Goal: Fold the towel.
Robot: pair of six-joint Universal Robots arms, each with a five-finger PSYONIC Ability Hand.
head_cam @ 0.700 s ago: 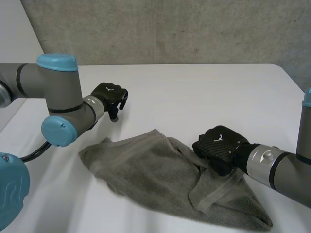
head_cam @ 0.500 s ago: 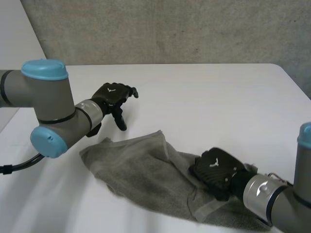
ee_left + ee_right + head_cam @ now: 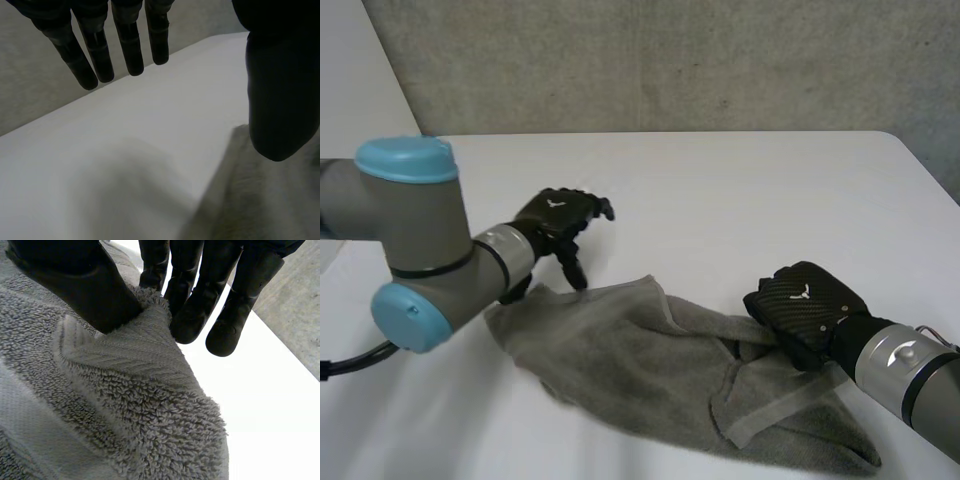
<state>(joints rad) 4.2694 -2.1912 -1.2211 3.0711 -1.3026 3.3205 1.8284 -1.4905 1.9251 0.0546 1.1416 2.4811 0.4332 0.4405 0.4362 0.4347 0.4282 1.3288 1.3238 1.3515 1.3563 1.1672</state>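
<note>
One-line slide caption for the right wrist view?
Right hand pinching a raised fold of the grey towel between thumb and fingers.

The place reads as a robotics lab or test bench. A plain white table [image 3: 740,190] spans the scene, with a rough, concrete-like grey wall [image 3: 650,60] behind it at 12 o'clock. Two industrial arms with grey joints and light-blue caps reach over the tabletop, the left arm [image 3: 420,230] from 9 o'clock and the right arm [image 3: 910,365] from 4 o'clock. One grey towel [image 3: 620,350] lies toward 6 o'clock as the test piece.
</note>
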